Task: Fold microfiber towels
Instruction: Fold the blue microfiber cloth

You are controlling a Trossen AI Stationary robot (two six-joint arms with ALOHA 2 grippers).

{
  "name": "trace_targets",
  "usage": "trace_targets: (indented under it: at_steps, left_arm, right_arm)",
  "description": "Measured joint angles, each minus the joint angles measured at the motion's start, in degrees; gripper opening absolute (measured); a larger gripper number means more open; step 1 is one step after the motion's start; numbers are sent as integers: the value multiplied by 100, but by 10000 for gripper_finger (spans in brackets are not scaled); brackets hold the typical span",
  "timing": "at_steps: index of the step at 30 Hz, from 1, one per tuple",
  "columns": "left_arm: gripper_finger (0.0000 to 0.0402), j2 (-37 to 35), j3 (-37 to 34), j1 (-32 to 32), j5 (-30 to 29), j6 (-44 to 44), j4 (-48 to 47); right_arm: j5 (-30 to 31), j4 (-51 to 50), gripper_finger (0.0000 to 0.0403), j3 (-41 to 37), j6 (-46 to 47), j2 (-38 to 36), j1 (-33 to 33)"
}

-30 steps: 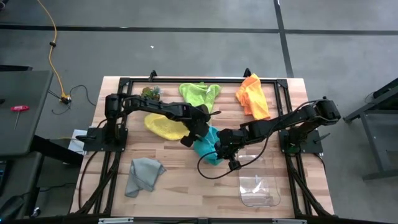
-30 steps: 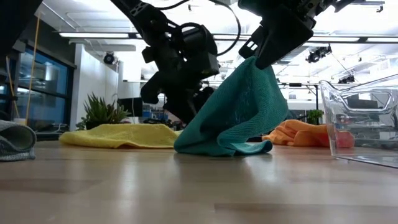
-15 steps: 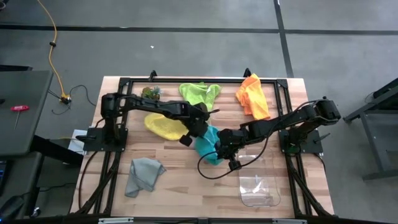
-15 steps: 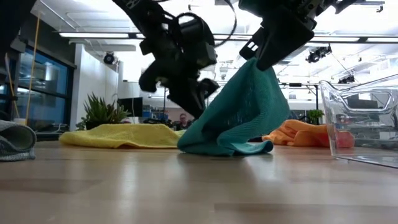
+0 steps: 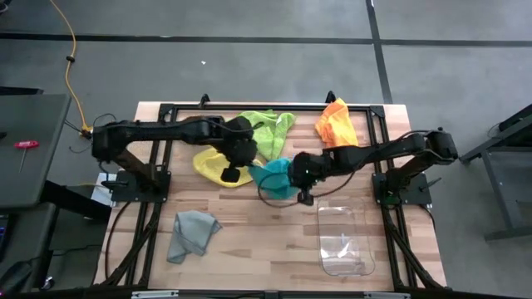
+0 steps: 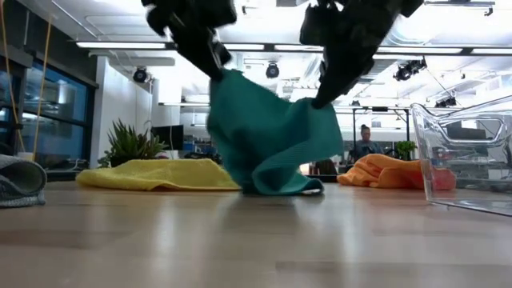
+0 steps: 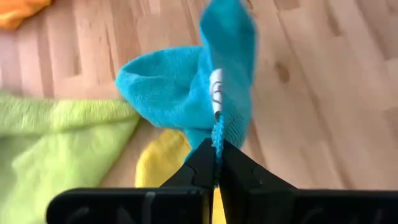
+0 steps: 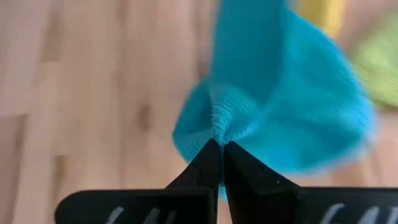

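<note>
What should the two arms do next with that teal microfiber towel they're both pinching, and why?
Probably draw the left gripper and right gripper apart. Both are shut on edges of the teal microfiber towel, which hangs bunched between them, its bottom on the wooden table. Spreading should flatten it for folding.

The table's middle is blocked: the teal towel hangs pinched between the left claw and the right claw, both arms reaching across. Just behind lie the yellow towel and lime green towel, not quite touching; the orange towel sits at the far right corner, the small plant far left. Near the front, the grey towel and clear plastic bin stand well apart, with bare table between them
</note>
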Motion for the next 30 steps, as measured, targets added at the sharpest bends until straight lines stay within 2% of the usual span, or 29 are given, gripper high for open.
trace_targets:
  at_steps: [4, 9, 15, 18, 24, 30]
  left_arm:
    - [1, -439, -2, -231, -462, -684, -300]
    - [0, -854, -2, -587, -1533, -1174, -230]
    - [0, -1179, -2, -745, -2777, -1117, 67]
    - [0, -1267, -2, -730, -3267, -1062, 378]
    - [0, -1231, -21, -795, -3579, -907, 656]
    - [0, -1150, -521, -1092, -3564, -854, 962]
  right_arm:
    - [494, -836, 0, 354, 140, 4, -250]
    - [745, -1495, 0, 973, 25, 4, -501]
    - [1656, -2317, 0, 1701, -669, 4, -718]
    - [1787, -2551, 0, 2001, -934, 7, -852]
    - [2596, -2988, 0, 2383, -1333, 7, -883]
    - [3216, -3560, 0, 2388, -1585, 15, -595]
